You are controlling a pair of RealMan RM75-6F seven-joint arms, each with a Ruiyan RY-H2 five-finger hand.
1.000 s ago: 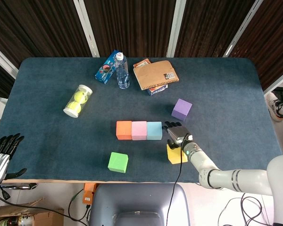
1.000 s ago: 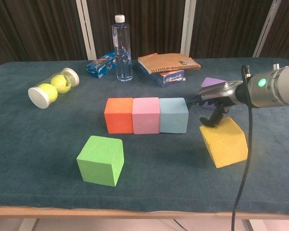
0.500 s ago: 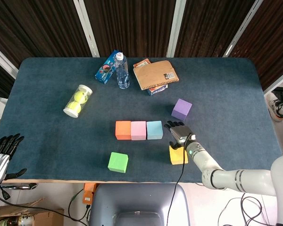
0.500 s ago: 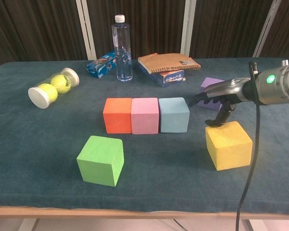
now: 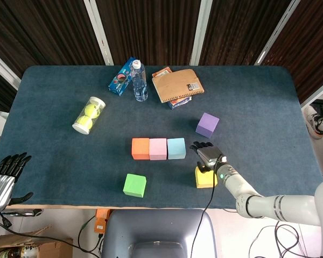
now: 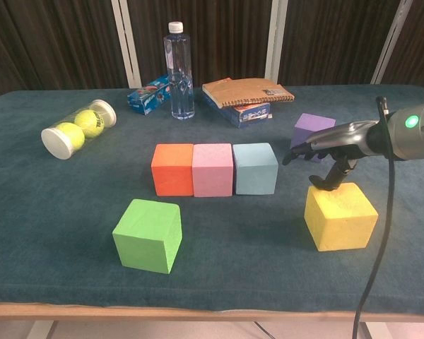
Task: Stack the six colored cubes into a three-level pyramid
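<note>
Settling the yellow cube flat on the counter, your right hand kept its thumb at the cube's top, fingers spread above; no second level was started.

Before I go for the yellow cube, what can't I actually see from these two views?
- Yellow cube: in the head view the right hand covers its far edge; in the chest view contact between thumb and cube top can't be settled.
- Left hand: cut off by the head view's left edge; absent from the chest view.
- Purple cube: partly behind the right hand's fingers in the chest view.
- Box under the notebook: mostly covered.
</note>
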